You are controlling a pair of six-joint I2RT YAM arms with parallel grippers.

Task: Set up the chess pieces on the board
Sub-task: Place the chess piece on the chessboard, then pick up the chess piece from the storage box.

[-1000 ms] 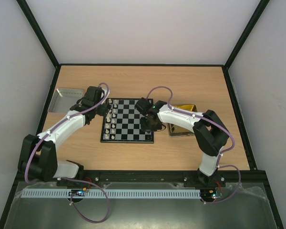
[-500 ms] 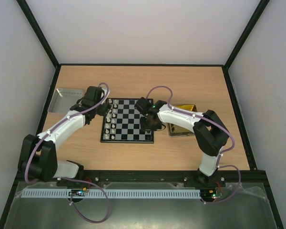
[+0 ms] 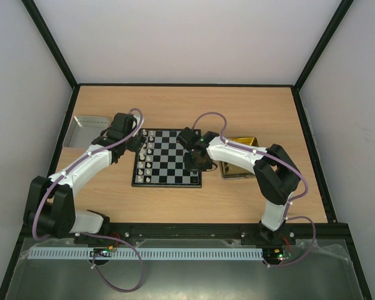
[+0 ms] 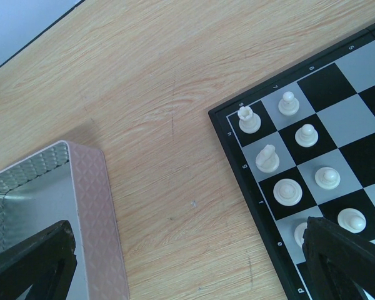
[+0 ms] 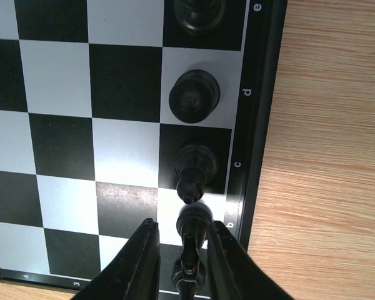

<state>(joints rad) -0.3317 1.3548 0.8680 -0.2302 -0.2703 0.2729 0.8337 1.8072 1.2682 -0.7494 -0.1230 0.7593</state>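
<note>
Wood surface (image 3: 237,106), board (image 3: 169,156) at frame centre; right tool (image 5: 181,226) part open around black piece (image 5: 190,250) over edge square, bottom of wrist view, apparently filling back rank; left tool (image 4: 187,259) spread wide between silver tray (image 4: 94,206) and white pieces (image 4: 287,190), seemingly idle.

1. A black-and-white checkered board with a dark frame (image 5: 262,125) fills the left and middle of the view. White letters e, d, c and b run down its right frame.
2. Light wooden tabletop (image 5: 331,156) lies to the right of that frame.
3. Five small glossy black chess pieces (image 5: 194,95) stand in the squares along the frame, one per row.
4. The e piece is cut off by the top edge, the d piece stands on a white square, and the c piece on a black one.
5. The b piece (image 5: 194,219) stands on a white square between the two dark fingers of the right gripper (image 5: 182,262).
6. The jaws stand narrow about it; whether they clamp it cannot be told.
</note>
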